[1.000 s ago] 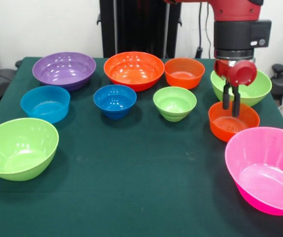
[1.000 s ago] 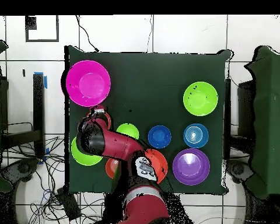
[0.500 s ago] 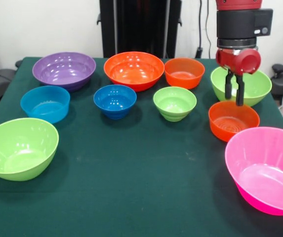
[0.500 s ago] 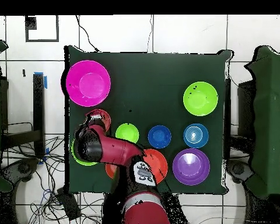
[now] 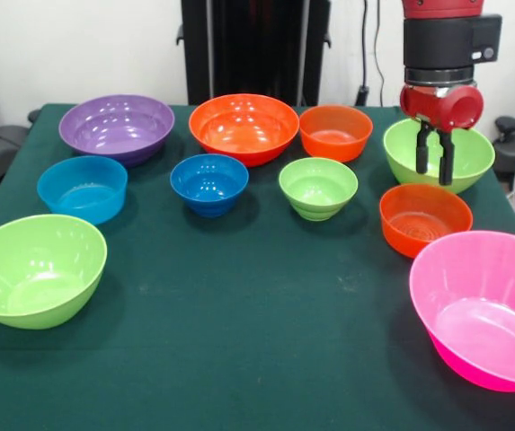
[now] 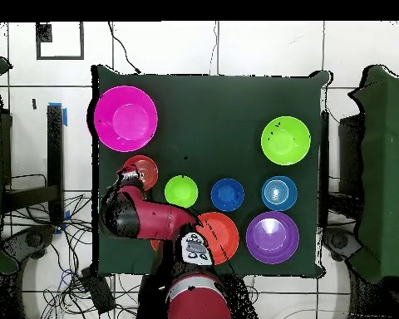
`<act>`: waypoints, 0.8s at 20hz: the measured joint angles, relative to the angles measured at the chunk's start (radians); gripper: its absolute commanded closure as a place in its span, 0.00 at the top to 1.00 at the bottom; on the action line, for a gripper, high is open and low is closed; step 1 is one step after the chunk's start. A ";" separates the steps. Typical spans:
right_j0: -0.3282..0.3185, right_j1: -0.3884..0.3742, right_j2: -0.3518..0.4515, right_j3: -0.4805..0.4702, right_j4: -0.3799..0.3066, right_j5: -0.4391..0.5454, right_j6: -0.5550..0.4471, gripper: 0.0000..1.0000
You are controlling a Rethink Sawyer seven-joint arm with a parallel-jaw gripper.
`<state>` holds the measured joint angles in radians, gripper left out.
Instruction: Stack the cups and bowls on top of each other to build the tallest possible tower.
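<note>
End effector (image 5: pixel 435 160) empty, fingers slightly parted, hanging over small orange plastic bowl. Glossy lime green plastic bowl (image 5: pixel 459 148) just beside it on green counter (image 5: pixel 239 323). No bowls stacked.

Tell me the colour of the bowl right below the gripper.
Orange bowl, under the gripper; clearest in the overhead view.

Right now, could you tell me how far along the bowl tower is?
Nothing is stacked: every bowl sits alone on the table. The gripper, jaws slightly apart and empty, hangs in front of the lime green bowl, above the small orange bowl. The whole tower is left, including the pink bowl and purple bowl.
</note>
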<state>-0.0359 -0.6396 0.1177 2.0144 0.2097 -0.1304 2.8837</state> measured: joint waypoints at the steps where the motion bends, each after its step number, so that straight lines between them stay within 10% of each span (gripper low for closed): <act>1: 0.004 0.002 -0.003 0.001 -0.012 0.000 0.000 1.00; 16: 0.007 0.059 -0.054 0.056 -0.175 -0.060 0.000 1.00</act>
<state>-0.0292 -0.5802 0.0635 2.0707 0.0344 -0.1904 2.8839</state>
